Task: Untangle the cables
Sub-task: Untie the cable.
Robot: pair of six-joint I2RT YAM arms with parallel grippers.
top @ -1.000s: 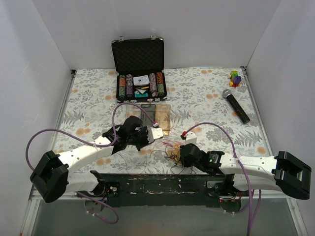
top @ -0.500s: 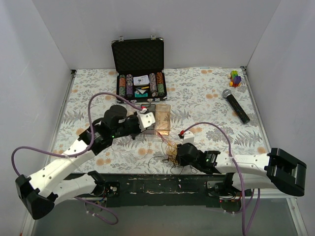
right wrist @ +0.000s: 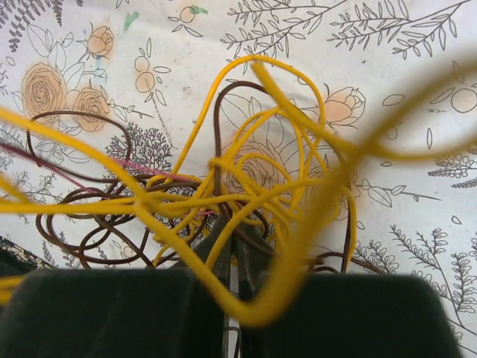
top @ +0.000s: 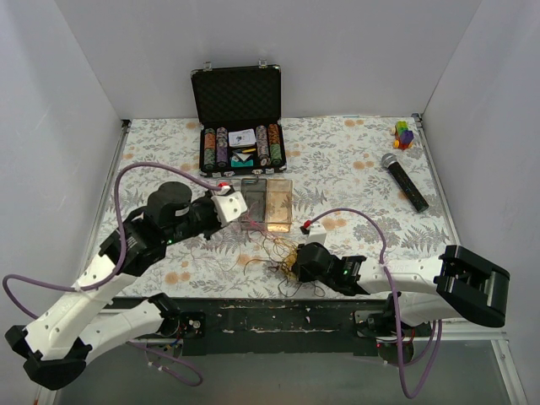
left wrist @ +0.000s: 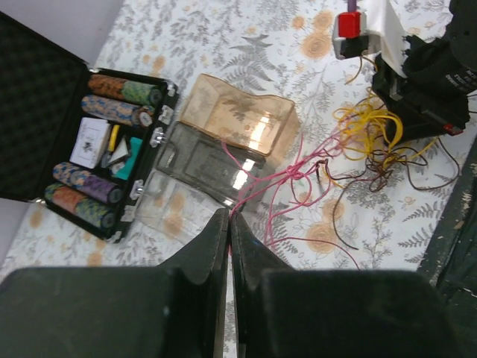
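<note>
Left wrist view shows your left gripper (left wrist: 228,224) pinching one pink strand (left wrist: 277,195) while the right gripper (right wrist: 232,257) clamps the cables (top: 272,251) near the table's (top: 354,169) near edge, so a hard pull could cinch the knot (left wrist: 298,173).

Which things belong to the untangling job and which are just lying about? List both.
Job: cables, left gripper pinching a pink strand, right gripper shut on the yellow-brown clump.
Lying about: poker chip case, microphone, clear plastic boxes, coloured blocks.

clump of cables (top: 287,258): 1 | chip case (top: 236,97): 1 | microphone (top: 405,181): 1 | block toy (top: 404,134): 1 | transparent boxes (left wrist: 238,119): 3
</note>
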